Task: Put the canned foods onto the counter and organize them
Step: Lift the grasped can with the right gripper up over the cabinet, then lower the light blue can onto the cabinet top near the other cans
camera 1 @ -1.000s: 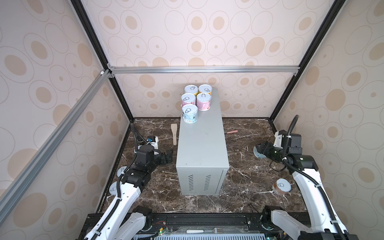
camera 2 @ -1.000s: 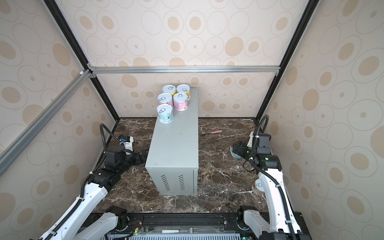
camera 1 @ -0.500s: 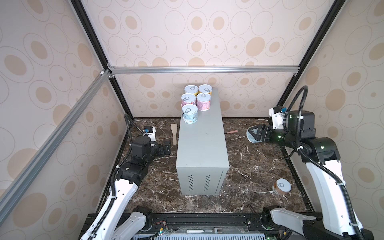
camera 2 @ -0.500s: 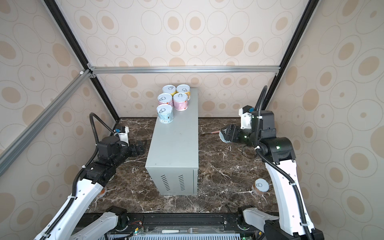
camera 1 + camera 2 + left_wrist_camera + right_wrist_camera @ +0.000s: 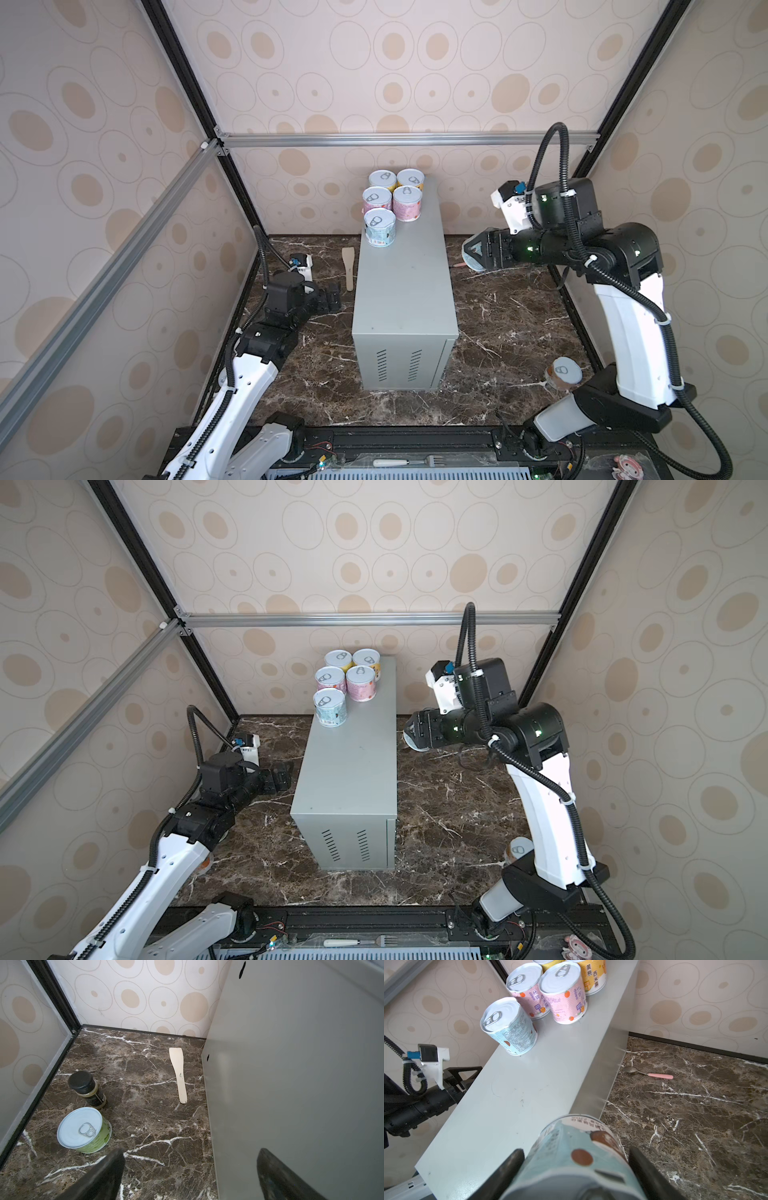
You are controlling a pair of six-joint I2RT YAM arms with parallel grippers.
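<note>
My right tool (image 5: 576, 1159) is clenched around a light-blue can (image 5: 566, 1138), beside the tabletop's (image 5: 508, 1095) long edge, with five cans (image 5: 562, 995) standing ahead of it. The can looks tilted in the grip (hard to judge), so setting it down crooked could topple it off. My left tool (image 5: 190, 1153) gapes empty, a green can (image 5: 83, 1129) beside it.

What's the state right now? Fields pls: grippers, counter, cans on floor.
left gripper: open, empty, low beside the counter
right gripper: shut on light-blue can, raised by counter's right edge
on counter: five cans, upright, clustered at far end
on floor: green can; second can by right arm's base
</note>
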